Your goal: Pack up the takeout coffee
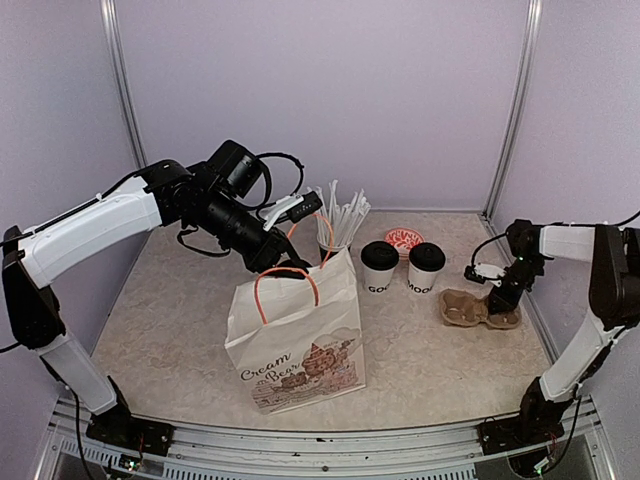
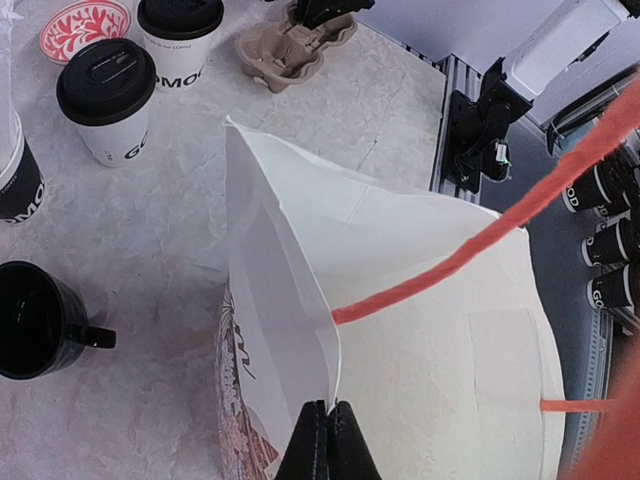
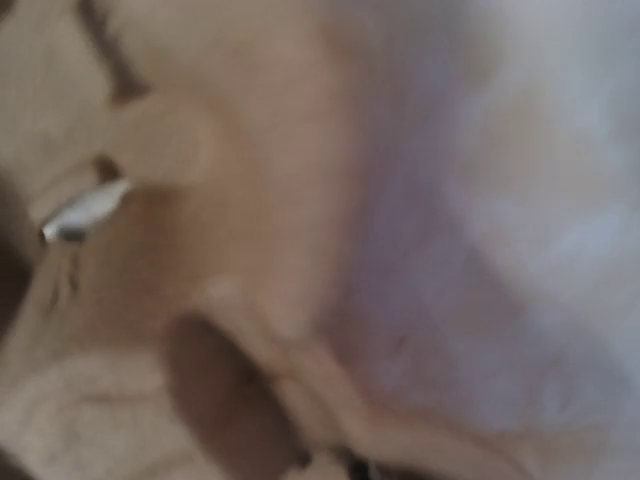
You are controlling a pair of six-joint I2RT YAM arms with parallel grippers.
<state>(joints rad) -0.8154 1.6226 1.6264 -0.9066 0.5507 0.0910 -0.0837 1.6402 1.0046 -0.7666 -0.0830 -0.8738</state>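
From above, the left gripper (image 1: 288, 266) sits at the top rim of a white paper bag (image 1: 295, 340) standing near the middle of the table (image 1: 180, 300). At about 2 o'clock from the bag, two lidded white paper cups stand upright on the table, the first cup (image 1: 379, 268) just beside the second cup (image 1: 426, 268). A black cup of straws (image 1: 334, 240) stands at 10 o'clock from them and a red dish (image 1: 404, 238) at 12. At 3 o'clock lies a brown cup carrier (image 1: 470, 308), with the right gripper (image 1: 503, 298) down on its far end.

From the left wrist, the left fingers are pinched tight on the bag's rim, with an orange handle (image 2: 470, 245) crossing toward 2 o'clock. Both cups stand at 11 o'clock and a black mug (image 2: 35, 320) at 9.

The right wrist view is a blur of brown cardboard, so I cannot tell whether that hand grips the carrier or is released
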